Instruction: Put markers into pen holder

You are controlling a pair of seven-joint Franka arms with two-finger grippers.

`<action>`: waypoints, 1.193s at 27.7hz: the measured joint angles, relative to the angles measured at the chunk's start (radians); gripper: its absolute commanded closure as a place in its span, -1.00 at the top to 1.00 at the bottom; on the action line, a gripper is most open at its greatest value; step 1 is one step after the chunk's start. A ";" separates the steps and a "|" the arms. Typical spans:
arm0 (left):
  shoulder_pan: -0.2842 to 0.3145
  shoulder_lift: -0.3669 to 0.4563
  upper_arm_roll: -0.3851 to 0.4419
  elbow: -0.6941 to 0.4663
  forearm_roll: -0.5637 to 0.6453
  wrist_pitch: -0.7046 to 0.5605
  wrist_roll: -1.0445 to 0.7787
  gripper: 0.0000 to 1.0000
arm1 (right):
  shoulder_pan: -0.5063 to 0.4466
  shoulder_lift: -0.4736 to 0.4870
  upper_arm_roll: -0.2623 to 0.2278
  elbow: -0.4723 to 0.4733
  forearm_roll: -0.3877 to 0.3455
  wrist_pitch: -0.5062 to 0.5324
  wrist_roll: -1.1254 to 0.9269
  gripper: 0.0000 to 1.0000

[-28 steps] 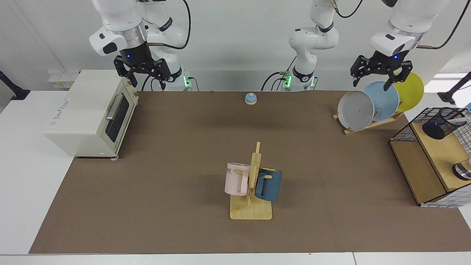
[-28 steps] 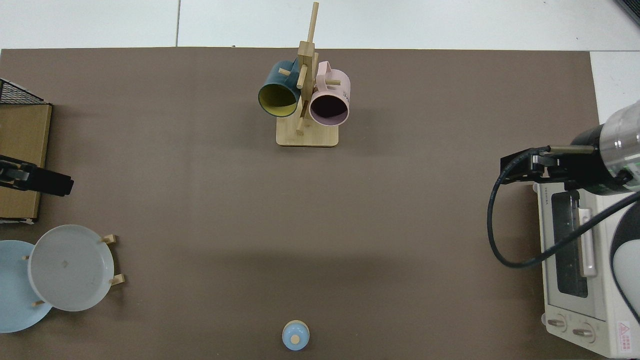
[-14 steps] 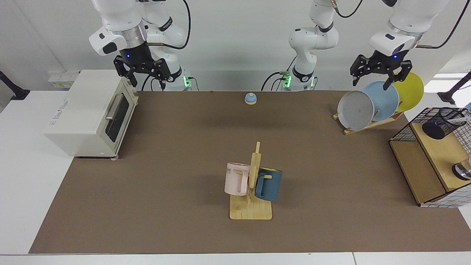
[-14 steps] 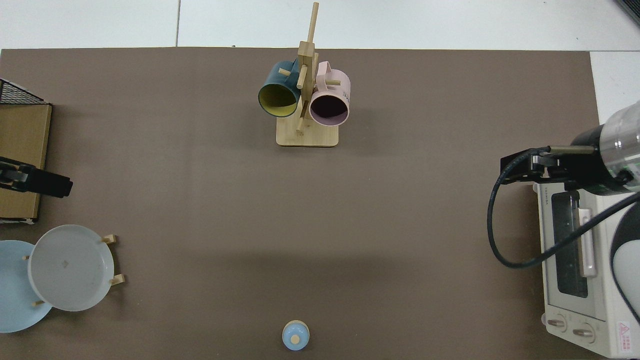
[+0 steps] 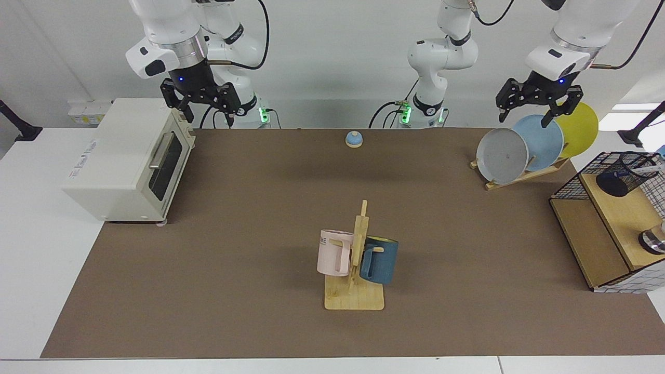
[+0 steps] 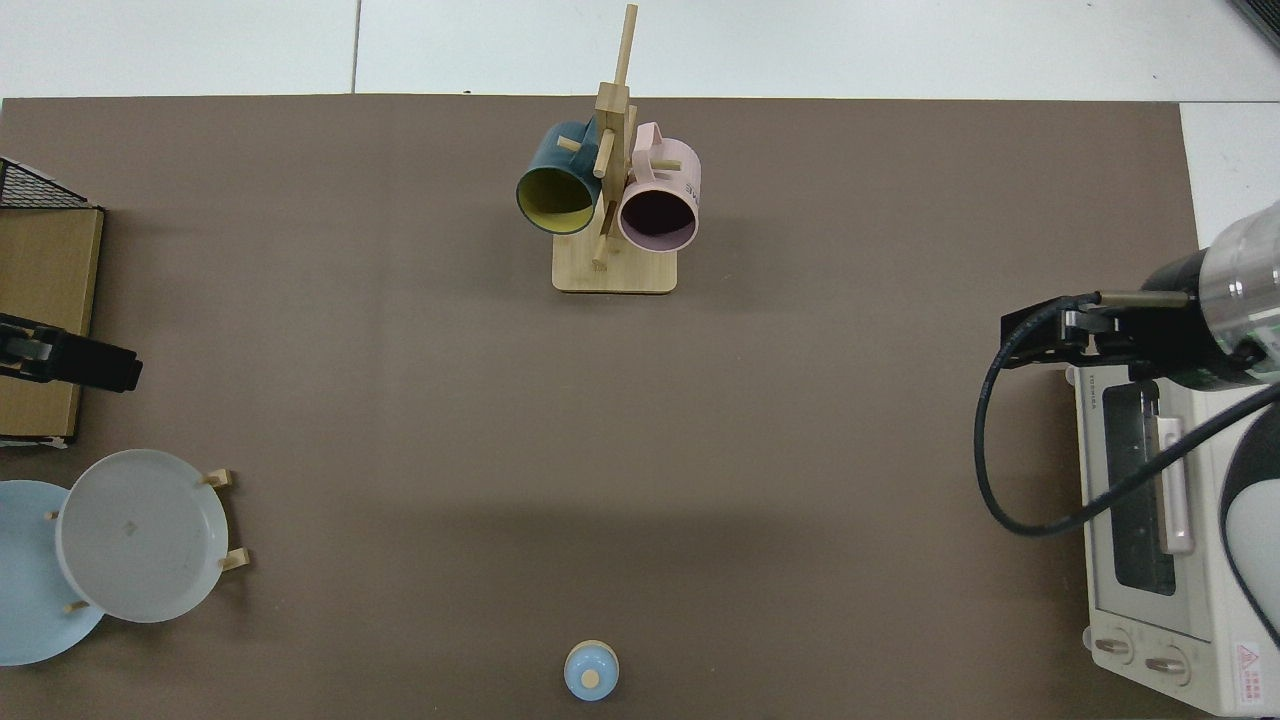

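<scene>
Facing view: marker (image 5: 646, 169) leans in the mesh pen holder (image 5: 621, 173) at 3 o'clock — light, stiff, slippery, best pinched mid-barrel — while the left gripper (image 5: 536, 106) at 1 o'clock and the waiting right gripper (image 5: 200, 104) at 11 hang wide-fingered, empty.

A pink mug (image 5: 334, 252) and blue mug (image 5: 380, 259) hung on a central wooden stand (image 5: 355, 297). A white toaster oven (image 5: 128, 159) sat far left.

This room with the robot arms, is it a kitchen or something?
More likely a robot lab set up like a kitchen: a toaster oven, plates on a rack and mugs on a wooden stand sit on one table.
</scene>
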 measured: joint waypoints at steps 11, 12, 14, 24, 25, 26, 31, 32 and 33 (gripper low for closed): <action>0.003 -0.014 0.006 -0.004 -0.012 -0.003 -0.015 1.00 | 0.000 0.000 0.000 0.000 0.000 0.000 0.000 1.00; 0.003 -0.015 0.006 -0.004 -0.012 -0.004 -0.015 1.00 | 0.000 0.000 0.000 0.000 0.000 0.000 0.000 1.00; 0.004 -0.018 0.006 -0.005 -0.012 -0.005 -0.016 1.00 | 0.000 0.000 0.000 0.000 0.000 0.000 0.000 1.00; 0.005 -0.026 0.004 -0.005 -0.013 -0.008 -0.046 1.00 | 0.000 0.000 0.000 0.000 0.000 0.000 0.000 1.00; 0.005 -0.026 0.003 -0.005 -0.013 -0.008 -0.049 1.00 | 0.000 0.000 0.000 0.000 0.000 0.000 0.000 1.00; 0.005 -0.026 0.003 -0.005 -0.013 -0.008 -0.051 1.00 | 0.000 0.000 0.000 0.000 0.000 0.000 0.000 1.00; 0.007 -0.026 0.004 -0.005 -0.013 -0.011 -0.056 1.00 | 0.000 0.000 0.000 0.000 0.000 0.000 0.000 1.00; 0.008 -0.026 0.004 -0.005 -0.013 -0.012 -0.056 1.00 | 0.000 0.000 0.000 0.000 0.000 0.000 0.000 1.00; 0.008 -0.026 0.003 -0.005 -0.013 -0.013 -0.056 1.00 | 0.000 0.000 0.000 0.000 0.000 0.000 0.000 1.00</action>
